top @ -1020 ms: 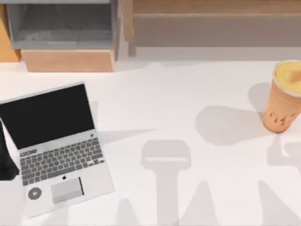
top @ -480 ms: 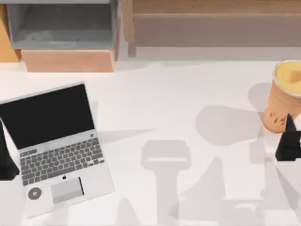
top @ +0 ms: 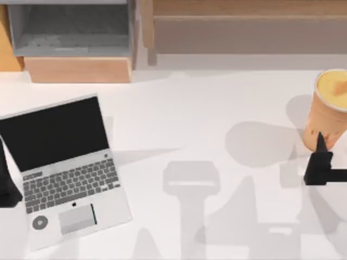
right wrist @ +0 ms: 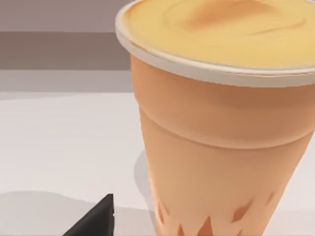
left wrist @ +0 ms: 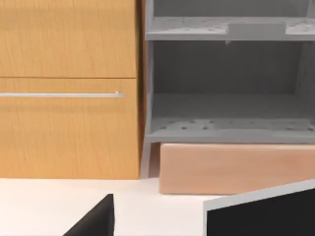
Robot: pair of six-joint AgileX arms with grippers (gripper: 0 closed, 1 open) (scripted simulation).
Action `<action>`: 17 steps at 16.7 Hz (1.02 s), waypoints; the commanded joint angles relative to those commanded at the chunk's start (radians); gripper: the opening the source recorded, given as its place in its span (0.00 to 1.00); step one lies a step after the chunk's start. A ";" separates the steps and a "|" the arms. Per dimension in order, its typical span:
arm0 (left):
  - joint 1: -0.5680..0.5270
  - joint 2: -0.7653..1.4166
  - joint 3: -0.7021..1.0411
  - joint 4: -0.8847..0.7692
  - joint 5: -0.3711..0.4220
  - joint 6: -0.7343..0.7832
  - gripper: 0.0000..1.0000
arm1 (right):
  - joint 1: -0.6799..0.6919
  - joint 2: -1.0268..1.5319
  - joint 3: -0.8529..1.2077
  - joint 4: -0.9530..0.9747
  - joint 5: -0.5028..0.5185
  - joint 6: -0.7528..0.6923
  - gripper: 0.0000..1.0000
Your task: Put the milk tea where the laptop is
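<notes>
1. Top view: a white worktop (top: 217,108) holds the milk tea (top: 328,108), a tapered orange-tan cup with a pale yellow-orange round top, standing upright at the right edge, toward the back.
2. The laptop (top: 62,168), silver-grey with a black screen and dark keys, lies open near the front left corner, well apart from the cup.
3. The right gripper (top: 320,162) sits at the right edge just in front of the cup, one dark fingertip overlapping the cup's lower side; whether its claw is open or closed cannot be told.
4. Right wrist view: the milk tea (right wrist: 221,132) looms close, with one dark finger (right wrist: 96,221) beside its base.
5. The left gripper (top: 6,187) rests at the left edge, just beside the laptop; its claw state cannot be told.
6. Left wrist view: a wooden cabinet (left wrist: 69,88), a grey shelf unit (left wrist: 226,93) and the laptop's screen corner (left wrist: 266,214).
</notes>
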 joint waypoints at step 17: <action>0.000 0.000 0.000 0.000 0.000 0.000 1.00 | -0.135 0.344 0.277 0.080 -0.127 -0.030 1.00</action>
